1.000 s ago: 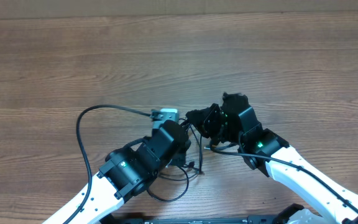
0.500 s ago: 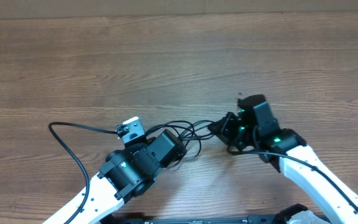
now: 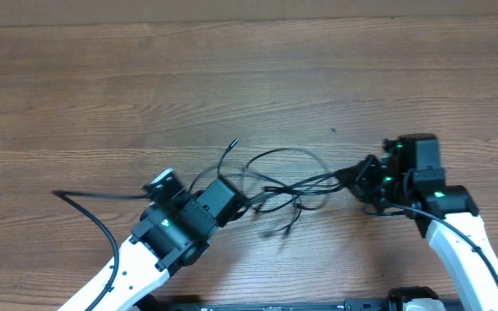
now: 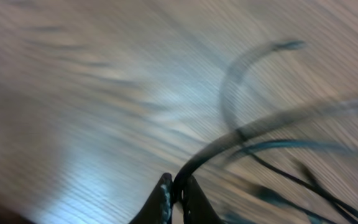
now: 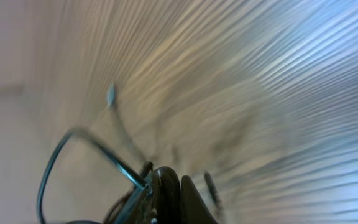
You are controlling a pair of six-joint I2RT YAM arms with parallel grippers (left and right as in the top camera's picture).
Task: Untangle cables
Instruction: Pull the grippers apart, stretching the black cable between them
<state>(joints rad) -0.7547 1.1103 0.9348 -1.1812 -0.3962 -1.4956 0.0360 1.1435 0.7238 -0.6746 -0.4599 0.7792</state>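
Left hand (image 3: 244, 204) and right hand (image 3: 355, 178) each pinch a strand of the cables (image 3: 305, 183), held well apart, evidently to stretch the tangle open across the bench (image 3: 249, 78) (loops cross mid-span; separation incomplete).

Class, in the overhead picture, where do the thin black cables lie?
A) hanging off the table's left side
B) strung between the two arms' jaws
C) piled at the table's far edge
B: the cables run above the table from the left arm's jaws to the right arm's jaws, both closed on them.
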